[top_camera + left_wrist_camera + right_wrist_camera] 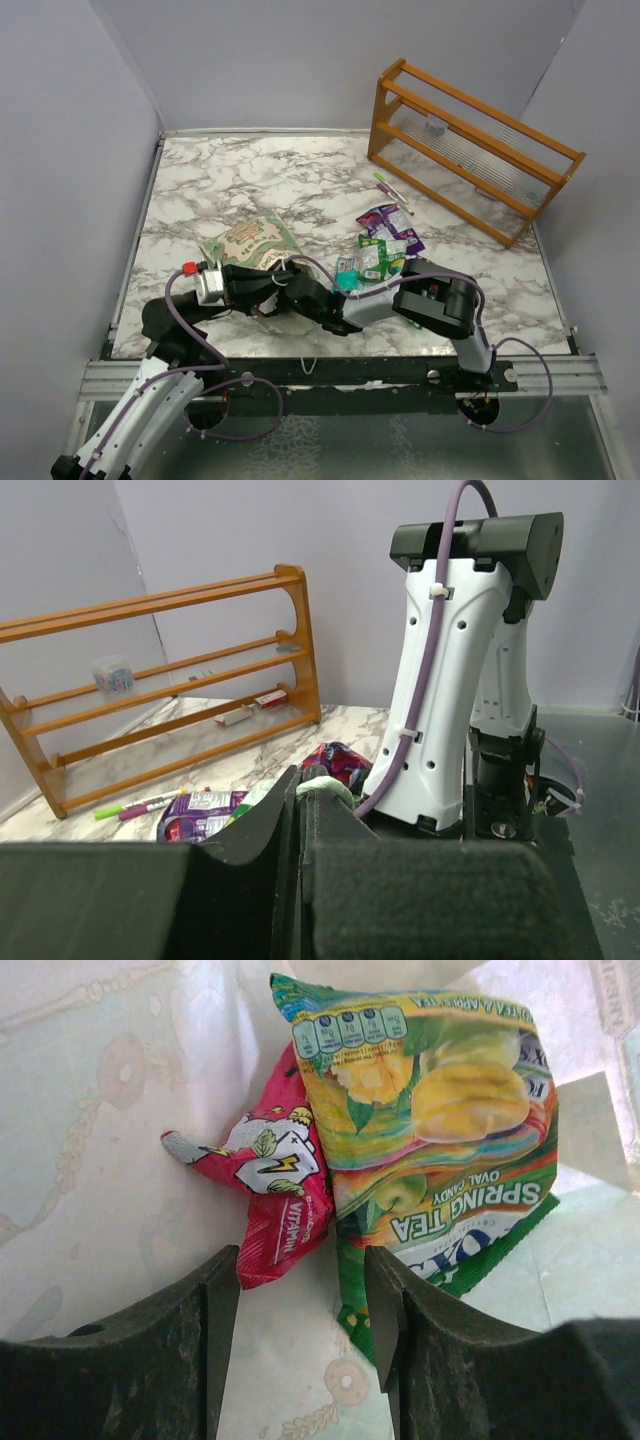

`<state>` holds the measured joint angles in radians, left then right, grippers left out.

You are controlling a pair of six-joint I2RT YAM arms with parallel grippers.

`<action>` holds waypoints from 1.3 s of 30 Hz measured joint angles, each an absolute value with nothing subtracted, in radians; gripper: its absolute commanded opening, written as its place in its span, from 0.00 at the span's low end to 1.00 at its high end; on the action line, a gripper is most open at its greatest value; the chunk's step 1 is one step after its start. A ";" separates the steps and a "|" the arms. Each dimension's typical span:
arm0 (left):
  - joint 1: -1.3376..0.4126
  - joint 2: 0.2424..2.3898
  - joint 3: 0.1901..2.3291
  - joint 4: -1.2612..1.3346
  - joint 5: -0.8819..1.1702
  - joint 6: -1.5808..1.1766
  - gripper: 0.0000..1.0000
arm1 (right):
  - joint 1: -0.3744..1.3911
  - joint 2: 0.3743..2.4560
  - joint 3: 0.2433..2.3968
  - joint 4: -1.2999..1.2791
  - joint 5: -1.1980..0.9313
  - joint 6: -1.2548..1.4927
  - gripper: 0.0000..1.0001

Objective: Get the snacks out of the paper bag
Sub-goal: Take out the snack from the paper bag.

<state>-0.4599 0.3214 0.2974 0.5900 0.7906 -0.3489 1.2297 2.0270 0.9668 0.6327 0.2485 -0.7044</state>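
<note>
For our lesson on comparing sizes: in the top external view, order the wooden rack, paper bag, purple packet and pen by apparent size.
1. wooden rack
2. paper bag, partly hidden
3. purple packet
4. pen

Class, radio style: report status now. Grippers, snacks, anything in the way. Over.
Left gripper shut by the paper bag mouth. Right gripper open inside, facing red packet and Spring Tea packet. Several snacks already out. No obstruction seen.
</note>
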 measured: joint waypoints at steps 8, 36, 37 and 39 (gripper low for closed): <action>-0.459 0.329 0.297 0.589 0.774 -0.349 0.00 | 1.227 2.098 1.068 0.626 0.233 -0.651 0.45; -0.460 0.362 0.366 0.357 0.575 -0.189 0.00 | 1.169 1.823 0.976 0.355 0.163 -0.437 0.01; -0.459 0.368 0.366 0.354 0.575 -0.188 0.00 | 1.169 1.802 0.958 0.338 0.159 -0.431 0.01; -0.459 0.373 0.366 0.351 0.575 -0.188 0.00 | 1.169 1.762 0.929 0.303 0.157 -0.428 0.01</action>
<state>-0.4595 0.3733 0.3660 0.3508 0.5755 -0.1879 1.1694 1.7618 0.9287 0.3027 0.1566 -0.4278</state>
